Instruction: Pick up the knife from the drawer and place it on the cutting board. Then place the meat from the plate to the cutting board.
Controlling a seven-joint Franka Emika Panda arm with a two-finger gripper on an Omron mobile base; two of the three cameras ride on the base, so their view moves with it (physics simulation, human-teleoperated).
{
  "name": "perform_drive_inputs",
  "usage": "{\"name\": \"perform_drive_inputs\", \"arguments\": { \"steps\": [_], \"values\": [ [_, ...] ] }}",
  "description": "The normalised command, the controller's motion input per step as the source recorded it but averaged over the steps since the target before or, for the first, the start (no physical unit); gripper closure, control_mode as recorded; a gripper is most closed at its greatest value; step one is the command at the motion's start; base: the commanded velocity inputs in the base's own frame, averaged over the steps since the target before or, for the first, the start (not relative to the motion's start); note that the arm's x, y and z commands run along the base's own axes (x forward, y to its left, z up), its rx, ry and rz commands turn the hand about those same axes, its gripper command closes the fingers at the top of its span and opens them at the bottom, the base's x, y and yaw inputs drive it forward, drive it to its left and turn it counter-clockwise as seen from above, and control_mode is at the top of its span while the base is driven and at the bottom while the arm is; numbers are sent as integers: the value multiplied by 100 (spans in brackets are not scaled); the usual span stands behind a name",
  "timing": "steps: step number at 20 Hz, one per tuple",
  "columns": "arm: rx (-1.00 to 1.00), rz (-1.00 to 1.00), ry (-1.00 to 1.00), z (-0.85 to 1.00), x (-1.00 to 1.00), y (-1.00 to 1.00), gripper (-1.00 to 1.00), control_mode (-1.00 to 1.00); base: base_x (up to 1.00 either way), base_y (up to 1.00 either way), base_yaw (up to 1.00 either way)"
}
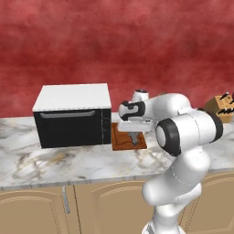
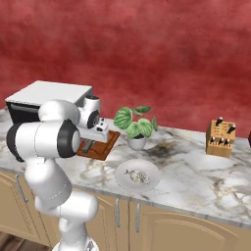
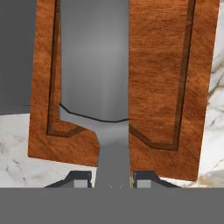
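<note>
In the hand view my gripper is shut on the knife. Its grey blade runs straight ahead, close over the reddish-brown cutting board. From the left base view the gripper points down at the board, just right of the black oven. The right base view has the gripper low over the board. Whether the blade touches the board I cannot tell. The meat, a pale lump, lies on the white plate near the counter's front edge.
A black oven with a white top stands directly left of the board. A potted plant sits behind the plate, and a tan knife block stands far right. Marble counter runs between plate and block. Cabinet doors line the front below.
</note>
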Motion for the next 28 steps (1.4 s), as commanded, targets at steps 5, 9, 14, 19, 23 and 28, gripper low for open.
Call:
{"name": "perform_drive_inputs", "arguments": {
  "steps": [5, 9, 14, 19, 23, 28],
  "values": [
    [0, 1, 7, -22, 32, 3, 100, -100, 0, 0, 0],
    [0, 2, 6, -25, 31, 1, 100, -100, 0, 0, 0],
    [0, 1, 0, -25, 22, 1, 100, -100, 0, 0, 0],
    [0, 1, 0, -18, 23, 2, 100, -100, 0, 0, 0],
    [0, 3, 0, -23, 28, 0, 100, -100, 0, 0, 0],
    [0, 3, 0, -31, 27, 1, 100, -100, 0, 0, 0]
  ]
}}
